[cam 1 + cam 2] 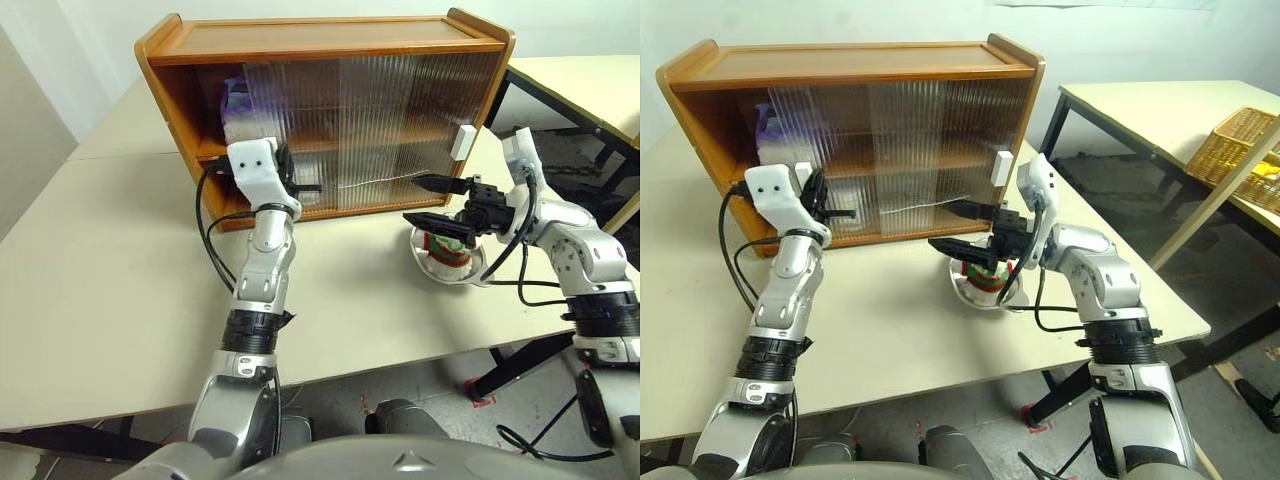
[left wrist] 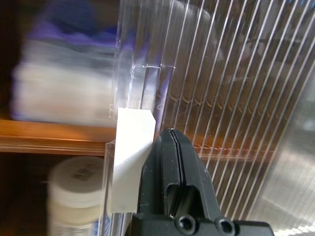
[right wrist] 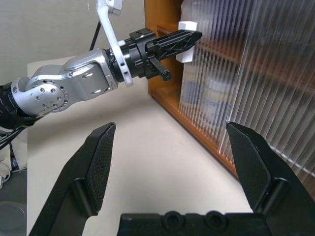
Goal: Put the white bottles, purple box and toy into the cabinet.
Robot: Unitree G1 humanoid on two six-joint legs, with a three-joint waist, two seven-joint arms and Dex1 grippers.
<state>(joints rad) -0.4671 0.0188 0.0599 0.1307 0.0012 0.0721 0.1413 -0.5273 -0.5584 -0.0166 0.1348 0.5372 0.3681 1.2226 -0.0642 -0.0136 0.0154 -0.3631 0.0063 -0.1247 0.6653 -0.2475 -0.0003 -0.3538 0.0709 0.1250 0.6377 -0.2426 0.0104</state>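
Counter: we see a pale cream flat counter [image 1: 120, 300] carrying everything, with the cabinet toward 12 o'clock on it.
Cabinet: we see the large brown wooden two-shelf cabinet [image 1: 320, 40] standing upright, its two ribbed translucent sliding doors [image 1: 390, 130] covering most of the front and leaving a gap at its 9 o'clock end.
Purple box: we find the soft purple-lavender plastic tissue pack [image 1: 240, 112] on the upper shelf, inside that open end.
White bottle: we make out one squat white plastic jar with a screw lid [image 2: 76, 194] on the lower shelf, below the tissue pack, beside the door edge.
Steel bowl: we see a round steel bowl [image 1: 965, 291] on the counter at 3 o'clock of the cabinet's front.
Toy: we see the small white plush figure with red and green trim [image 1: 448, 250] lying inside the bowl, partly hidden by the right arm's jaws.
Left gripper [image 2: 170, 135]: its jaws are pressed together, tip against the small white rectangular door handle [image 2: 130, 157].
Right gripper [image 1: 432, 200]: its jaws are spread wide, level above the bowl, holding nothing.
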